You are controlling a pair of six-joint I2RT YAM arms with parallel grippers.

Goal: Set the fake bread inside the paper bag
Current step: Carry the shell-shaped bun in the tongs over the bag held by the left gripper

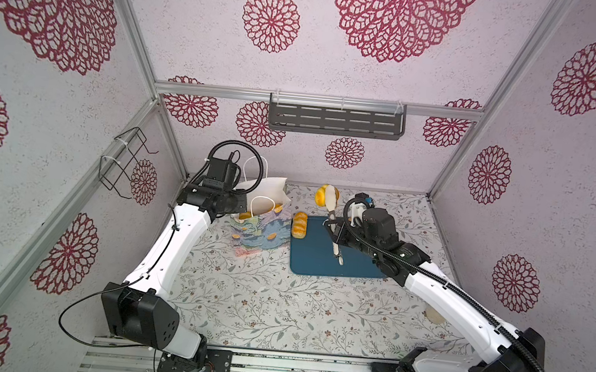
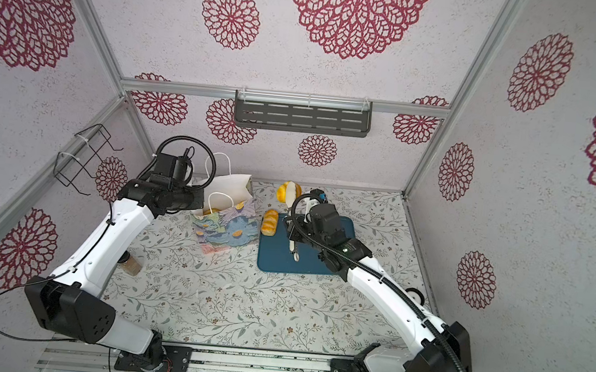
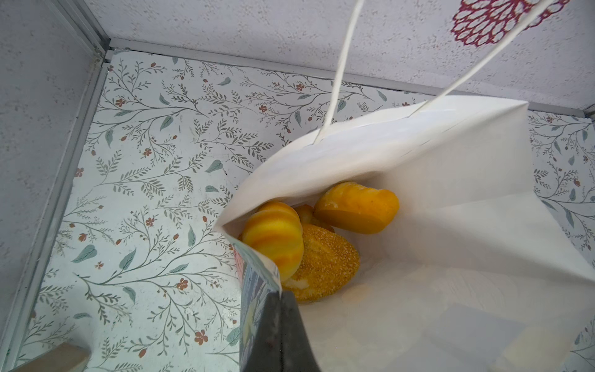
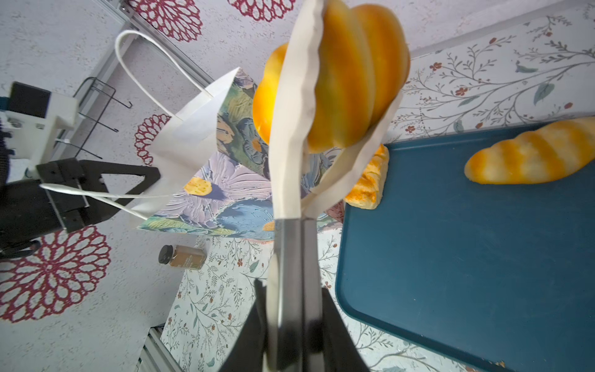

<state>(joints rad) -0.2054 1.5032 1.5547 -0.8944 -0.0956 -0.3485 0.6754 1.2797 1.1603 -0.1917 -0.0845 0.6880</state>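
Paper bag (image 3: pixel 418 180) holding breads (image 3: pixel 273 238), tray (image 4: pixel 450 257) bearing roll (image 4: pixel 531 154)

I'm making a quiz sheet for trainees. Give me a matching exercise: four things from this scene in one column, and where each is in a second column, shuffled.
1 seeded bun
2 long striped loaf
3 brown jar
4 striped roll

a between the tongs
b on the blue tray
c in the paper bag
d on the table

Pairs: 1-c, 2-b, 3-d, 4-a.
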